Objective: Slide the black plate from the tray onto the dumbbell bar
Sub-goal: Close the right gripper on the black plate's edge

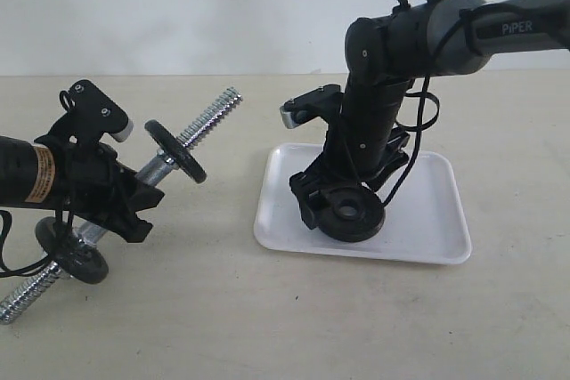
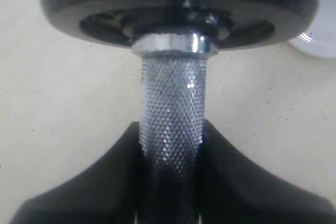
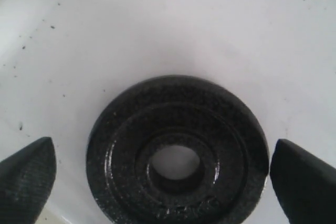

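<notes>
Black plate (image 3: 123, 150) on the tray (image 1: 427, 220) is straddled by the wide-open right tool (image 3: 165, 174), while the dumbbell bar (image 2: 172, 98) is clamped by the left tool (image 2: 170, 182) over the beige surface (image 1: 267, 309).

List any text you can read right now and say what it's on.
"PiPER": on the right arm.
Sticker on the left arm: print too small to read.
Raised marks near the edge of the black plate: too blurred to read.
</notes>
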